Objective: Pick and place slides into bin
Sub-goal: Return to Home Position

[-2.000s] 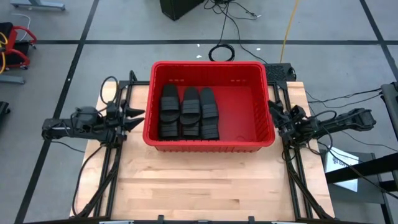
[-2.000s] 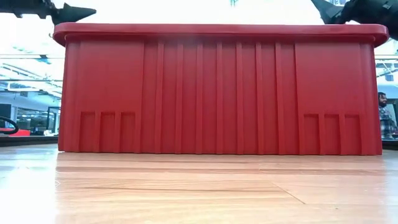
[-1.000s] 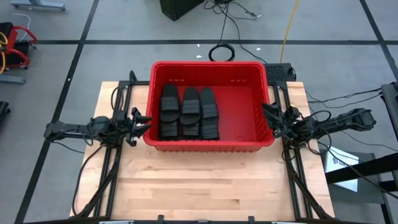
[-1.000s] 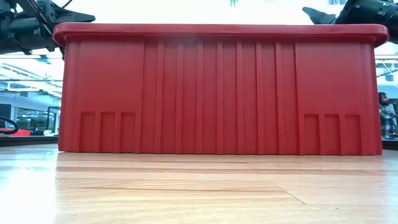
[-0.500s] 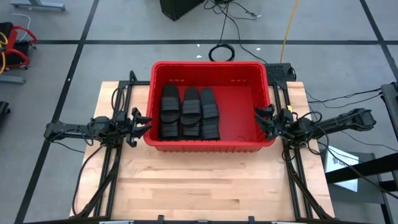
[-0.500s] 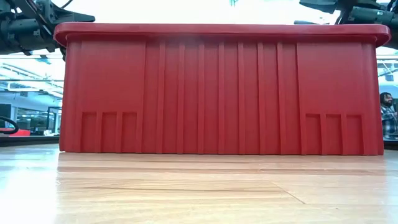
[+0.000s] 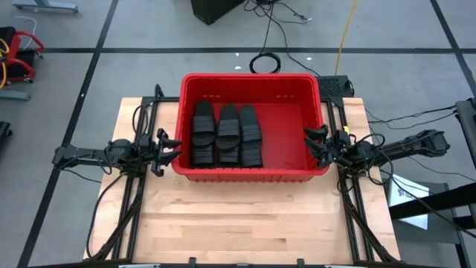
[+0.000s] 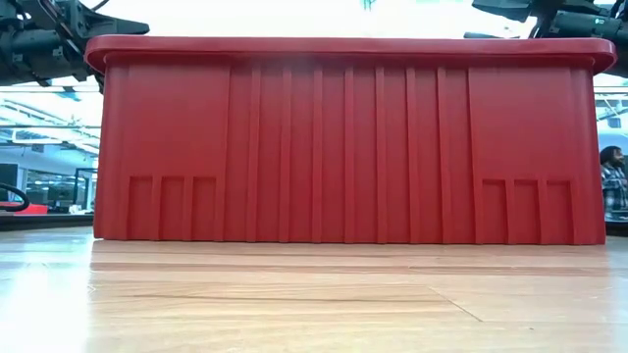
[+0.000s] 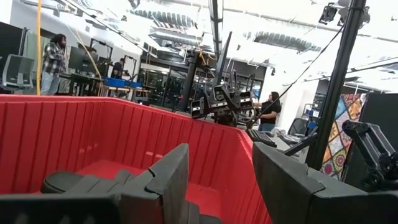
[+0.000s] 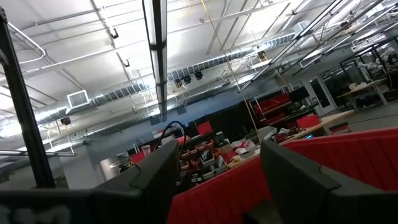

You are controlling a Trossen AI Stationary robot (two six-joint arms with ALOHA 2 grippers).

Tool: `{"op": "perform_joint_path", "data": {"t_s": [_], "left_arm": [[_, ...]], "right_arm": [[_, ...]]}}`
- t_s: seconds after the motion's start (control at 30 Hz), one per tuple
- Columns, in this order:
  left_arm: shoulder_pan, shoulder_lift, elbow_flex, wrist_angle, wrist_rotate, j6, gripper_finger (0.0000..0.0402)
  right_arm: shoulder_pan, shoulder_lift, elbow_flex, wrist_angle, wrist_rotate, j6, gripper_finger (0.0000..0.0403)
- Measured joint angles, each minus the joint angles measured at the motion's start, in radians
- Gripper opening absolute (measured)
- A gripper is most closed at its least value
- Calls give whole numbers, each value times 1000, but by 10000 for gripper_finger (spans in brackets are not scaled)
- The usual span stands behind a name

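Flanking bin rims hover left tool, right tool.

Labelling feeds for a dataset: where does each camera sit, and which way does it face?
High: above the table, looking straight down; left pincer, right pincer, bin and slides show.
Low: at tabletop height, facing the bin's wall; left arm and right arm at top corners.
Left wrist: on the left arm, past the open left pincer into the bin.
Right wrist: on the right arm, past the open right pincer up toward the ceiling.
All four show the bin.
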Motion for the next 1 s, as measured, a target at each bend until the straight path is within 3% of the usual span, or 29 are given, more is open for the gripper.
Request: {"op": "perform_joint_path", "data": {"t_s": [1.0], "left_arm": [[0, -1, 0, 7, -1, 3, 184]], "right_arm": [[0, 0, 0, -1, 2, 1, 216]]}}
